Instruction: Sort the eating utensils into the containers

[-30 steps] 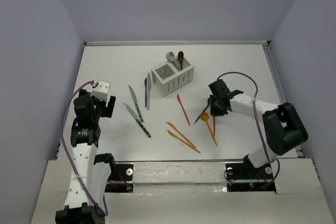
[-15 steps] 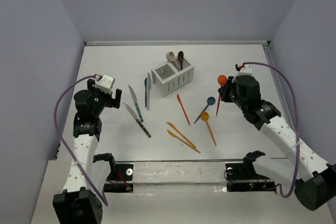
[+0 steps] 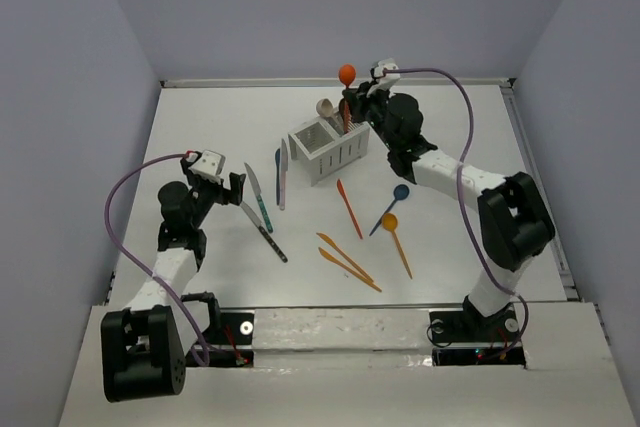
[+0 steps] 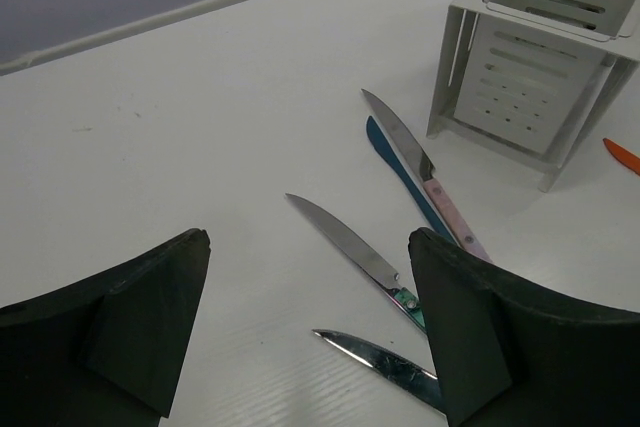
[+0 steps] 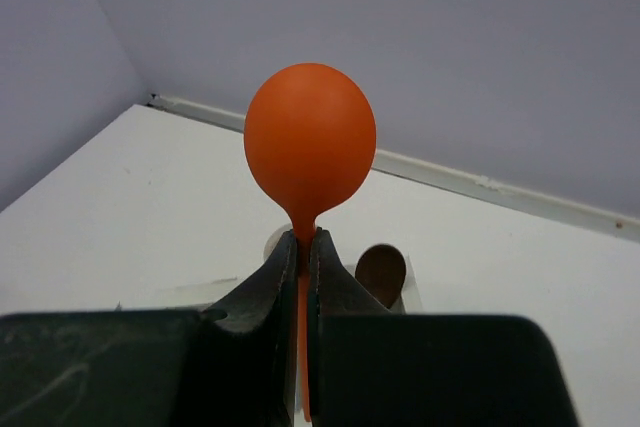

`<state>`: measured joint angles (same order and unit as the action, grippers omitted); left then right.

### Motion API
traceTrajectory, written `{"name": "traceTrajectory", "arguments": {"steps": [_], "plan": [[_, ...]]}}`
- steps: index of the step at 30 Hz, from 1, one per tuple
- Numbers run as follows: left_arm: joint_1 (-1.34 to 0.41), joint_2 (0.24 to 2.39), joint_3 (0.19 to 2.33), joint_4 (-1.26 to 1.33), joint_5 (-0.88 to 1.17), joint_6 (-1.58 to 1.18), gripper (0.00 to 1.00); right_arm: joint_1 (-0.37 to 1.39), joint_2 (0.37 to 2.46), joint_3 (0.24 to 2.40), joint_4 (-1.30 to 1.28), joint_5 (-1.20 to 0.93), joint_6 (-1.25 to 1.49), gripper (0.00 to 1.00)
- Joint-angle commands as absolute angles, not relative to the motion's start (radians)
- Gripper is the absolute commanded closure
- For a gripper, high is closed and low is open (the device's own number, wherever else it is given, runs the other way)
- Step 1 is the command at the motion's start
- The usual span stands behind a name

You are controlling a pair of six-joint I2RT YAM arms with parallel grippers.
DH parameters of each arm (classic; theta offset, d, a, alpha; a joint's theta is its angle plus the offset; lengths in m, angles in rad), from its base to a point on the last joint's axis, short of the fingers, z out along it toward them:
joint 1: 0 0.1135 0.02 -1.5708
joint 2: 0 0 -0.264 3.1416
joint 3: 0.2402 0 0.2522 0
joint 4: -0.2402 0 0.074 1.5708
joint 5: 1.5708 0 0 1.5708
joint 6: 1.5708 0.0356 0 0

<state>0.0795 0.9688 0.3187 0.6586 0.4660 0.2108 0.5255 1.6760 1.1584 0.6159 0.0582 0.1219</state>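
My right gripper (image 3: 352,99) is shut on the neck of an orange spoon (image 3: 347,74), bowl up, above the back compartment of the white caddy (image 3: 329,152). The right wrist view shows the orange spoon (image 5: 310,137) pinched in that gripper (image 5: 308,247), with a brown spoon (image 5: 380,272) standing in the caddy behind it. A beige spoon (image 3: 325,107) stands there too. My left gripper (image 3: 235,190) is open, well above the table by the knives. In the left wrist view, a black-handled knife's blade (image 4: 385,365) lies between its fingers (image 4: 130,327), with a teal-handled knife (image 4: 350,247) just beyond.
A pink-handled knife (image 3: 283,175) and a blue knife (image 3: 277,162) lie left of the caddy. An orange knife (image 3: 348,207), two orange utensils (image 3: 347,259), a blue spoon (image 3: 391,205) and a yellow-orange spoon (image 3: 396,240) lie in front. Walls close in the back and both sides.
My right arm swung from the right side of the table up and left to above the caddy, carrying the orange spoon. My left gripper moved right, toward the knives.
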Motion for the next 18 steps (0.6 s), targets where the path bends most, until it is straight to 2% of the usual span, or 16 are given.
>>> {"name": "traceTrajectory", "arguments": {"steps": [1,6,16,17,18], "plan": [[0.075,1.003,0.287,0.879,0.462,0.219,0.06,0.535,1.814,1.347,0.845,0.029,0.011,1.0],[0.075,1.023,0.232,0.982,0.486,0.227,0.05,0.535,1.917,1.404,0.879,0.074,-0.052,1.0],[0.075,1.031,0.144,1.137,0.489,0.235,0.04,0.535,2.005,1.232,0.995,0.113,-0.054,1.0],[0.075,1.029,0.137,1.15,0.485,0.235,0.03,0.535,1.999,1.215,1.011,0.112,-0.045,0.92],[0.077,1.029,0.123,1.178,0.482,0.236,0.03,0.535,1.979,1.2,1.012,0.11,-0.041,0.89]]}}
